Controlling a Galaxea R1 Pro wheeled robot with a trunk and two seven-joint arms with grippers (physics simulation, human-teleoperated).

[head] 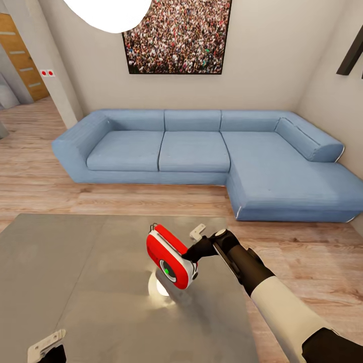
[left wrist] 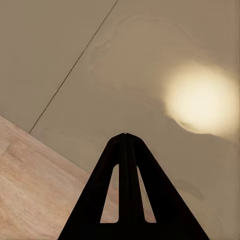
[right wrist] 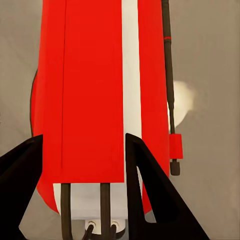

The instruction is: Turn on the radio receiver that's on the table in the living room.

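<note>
1. My right pincer [head: 194, 258] is clamped on the radio receiver [head: 170, 257], one finger on each side of its red body, as my right wrist view shows.
2. The radio receiver is held tilted above the worktop [head: 75, 282], right of the middle of its width and nearer the far edge; a green light shows on its round dial.
3. My left pincer [left wrist: 125, 135] has its fingers pressed together with nothing between them, over the worktop near its edge by the wood floor [left wrist: 30, 185].
4. Beyond the worktop's far edge stands the blue sofa [head: 201, 151].
</note>
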